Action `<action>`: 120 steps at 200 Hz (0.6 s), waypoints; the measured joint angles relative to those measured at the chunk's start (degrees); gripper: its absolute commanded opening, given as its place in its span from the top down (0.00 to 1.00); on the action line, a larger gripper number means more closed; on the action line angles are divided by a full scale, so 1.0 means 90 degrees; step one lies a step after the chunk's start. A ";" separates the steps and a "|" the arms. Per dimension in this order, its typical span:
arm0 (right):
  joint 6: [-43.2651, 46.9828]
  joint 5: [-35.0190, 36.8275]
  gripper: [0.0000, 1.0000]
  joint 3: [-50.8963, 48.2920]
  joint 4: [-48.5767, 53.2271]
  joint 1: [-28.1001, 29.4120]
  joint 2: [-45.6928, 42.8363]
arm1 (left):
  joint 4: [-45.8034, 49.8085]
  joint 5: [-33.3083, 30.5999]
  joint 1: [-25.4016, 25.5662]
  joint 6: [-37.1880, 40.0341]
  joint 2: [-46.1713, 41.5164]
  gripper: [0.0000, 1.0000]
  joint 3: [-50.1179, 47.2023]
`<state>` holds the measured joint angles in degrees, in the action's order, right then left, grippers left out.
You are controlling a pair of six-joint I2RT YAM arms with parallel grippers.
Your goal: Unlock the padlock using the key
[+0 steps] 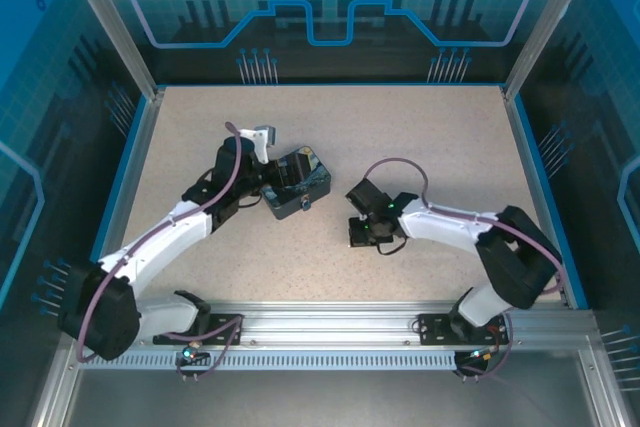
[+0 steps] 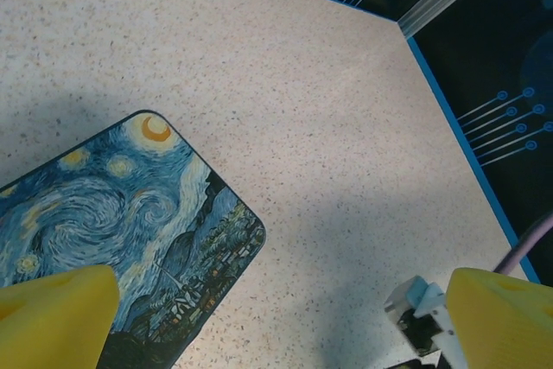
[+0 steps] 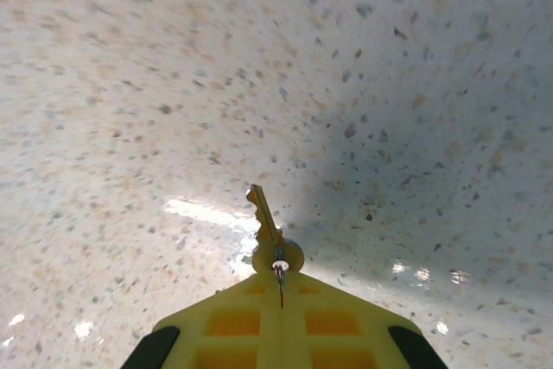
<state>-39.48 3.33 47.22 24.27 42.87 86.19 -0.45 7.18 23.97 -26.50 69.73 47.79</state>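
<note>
Pinching the key (image 3: 266, 229) by its round head, the right gripper (image 3: 278, 287) is clenched, its yellow pads pressed together with no gap. The key's toothed blade sticks out past the pads, pointing away from the wrist camera and low over the speckled counter (image 1: 450, 147). Whether the key has lifted clear of the counter cannot be told.

From above, this gripper (image 1: 360, 235) sits right of centre, well apart from the box (image 1: 300, 182).

Further out and to the left, the left gripper (image 2: 276, 321) is released, with its yellow fingers (image 2: 60, 313) spread wide. It hovers over one rounded corner of the box (image 2: 112, 231), which has a swirling blue-and-yellow night sky painted on its lid. It touches nothing.

A tiny pale glint at the box's near edge looks like the padlock (image 1: 303, 205), though it is too small to make out clearly.

The step in hand appears to be picking up the key, and the unlocking itself is not yet begun. Next, the right arm likely needs to carry the key leftward to the padlock, line the blade up with the keyhole, and push it in. The left gripper would probably need to steady the padlock or the box.
</note>
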 measured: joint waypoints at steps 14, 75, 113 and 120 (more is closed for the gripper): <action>0.0362 0.0032 1.00 -0.0296 -0.0231 -0.0100 -0.0508 | 0.0027 0.0100 0.0000 0.0121 -0.0148 0.01 0.0075; 0.1821 -0.0325 1.00 -0.0916 -0.1486 -0.0736 -0.2531 | -0.0075 0.1236 0.0000 0.0323 -0.0435 0.06 0.0437; 0.2727 -0.0843 1.00 -0.0663 -0.1982 -0.0933 -0.3121 | -0.0364 0.2096 0.0046 0.0185 -0.0165 0.19 0.0685; 0.2875 -0.0937 1.00 -0.0561 -0.2016 -0.0935 -0.3126 | -0.0415 0.2232 0.0085 0.0146 -0.0058 0.20 0.0767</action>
<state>-13.61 -5.10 42.17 6.13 34.46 58.06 -4.19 27.27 24.73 -25.19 69.21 54.70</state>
